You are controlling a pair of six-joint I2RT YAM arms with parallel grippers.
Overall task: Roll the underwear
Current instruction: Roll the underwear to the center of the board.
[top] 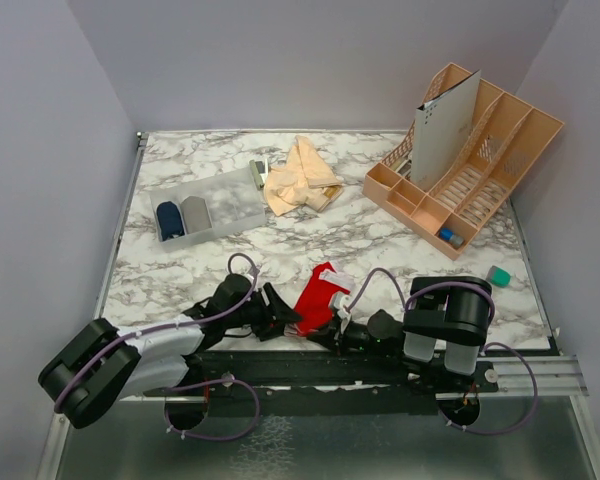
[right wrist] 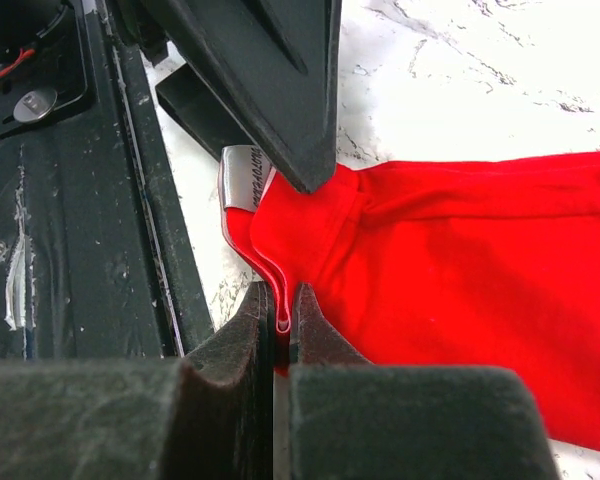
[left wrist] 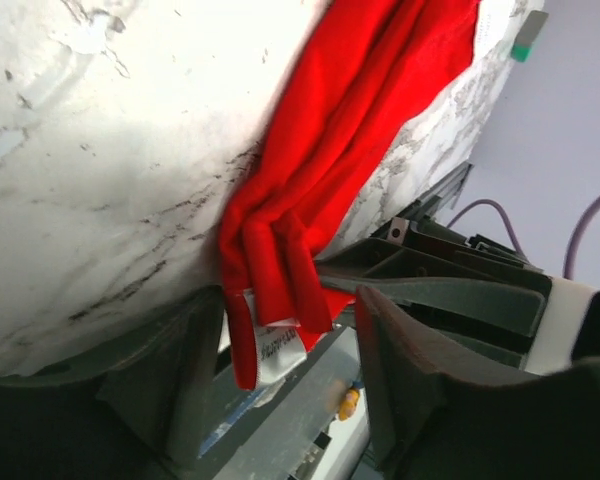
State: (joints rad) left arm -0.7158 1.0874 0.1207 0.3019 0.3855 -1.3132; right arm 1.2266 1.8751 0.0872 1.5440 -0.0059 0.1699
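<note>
Pinched red underwear [top: 317, 295] hem tight in right claw [right wrist: 283, 310], anchoring it near table [top: 380, 240] edge; held left claw [left wrist: 285, 335] gaping astride the folded end, seemingly to start rolling.

We find bare table [top: 380, 245] across the middle; the clear bin [top: 235, 205] blocks far left, the peach underwear [top: 300, 180] far centre, the organizer [top: 500, 170] far right; the left gripper [top: 285, 318] and right gripper [top: 332, 322] crowd the red underwear [top: 318, 292].

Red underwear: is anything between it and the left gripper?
Nothing visible. The red underwear's labelled end lies between the open fingers of the left gripper at the near edge of the table, and the right gripper is shut on a fold of it.
</note>
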